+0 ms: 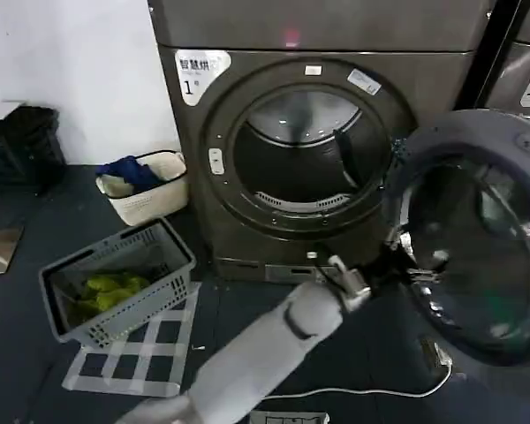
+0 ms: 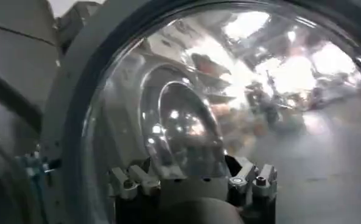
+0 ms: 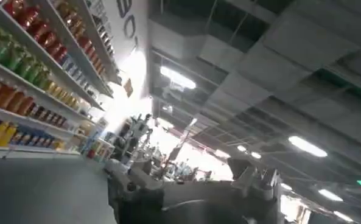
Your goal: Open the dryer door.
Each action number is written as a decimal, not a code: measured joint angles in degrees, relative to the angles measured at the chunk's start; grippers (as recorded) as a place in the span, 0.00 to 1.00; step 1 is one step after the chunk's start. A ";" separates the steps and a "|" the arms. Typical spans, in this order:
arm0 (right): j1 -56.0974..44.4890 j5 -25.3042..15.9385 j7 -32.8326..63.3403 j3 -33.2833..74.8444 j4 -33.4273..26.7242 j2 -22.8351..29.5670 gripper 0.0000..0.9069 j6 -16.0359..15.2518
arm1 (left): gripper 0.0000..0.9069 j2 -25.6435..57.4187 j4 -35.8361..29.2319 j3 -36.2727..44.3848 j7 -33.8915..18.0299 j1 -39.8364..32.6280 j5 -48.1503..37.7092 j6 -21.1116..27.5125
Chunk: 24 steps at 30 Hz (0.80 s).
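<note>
door: the dryer door [image 1: 477,234] hangs swung wide open at the right of the dryer [image 1: 318,132], grey inner face and glass turned toward the camera, drum mouth exposed | left gripper [image 1: 384,265]: at the door's inner lower edge, against the rim; grip state cannot be told | left wrist view: door glass [image 2: 229,97] close ahead | floor: grey basket [image 1: 115,283], white basket [image 1: 150,185] at left
</note>
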 joint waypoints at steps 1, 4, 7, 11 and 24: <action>-0.11 -0.91 0.82 0.71 -0.69 0.10 1.00 -0.16 | 1.00 -0.89 0.57 0.55 -0.12 -0.11 0.39 -0.08; -0.27 -2.76 2.26 2.03 -2.32 0.46 1.00 0.39 | 1.00 -3.91 2.74 2.22 -1.12 -0.64 1.62 -0.57; 0.04 -4.79 5.93 2.87 -3.65 0.93 1.00 0.45 | 1.00 -7.09 5.52 3.82 -2.67 -1.45 3.80 -1.16; 0.16 -4.93 8.17 3.76 -4.30 1.87 1.00 0.46 | 1.00 -11.27 9.38 5.44 -5.10 -2.86 5.73 -1.20; -0.53 -4.48 7.93 4.67 -3.75 3.14 1.00 0.87 | 1.00 -15.62 19.18 7.03 -7.14 -5.27 9.33 -0.39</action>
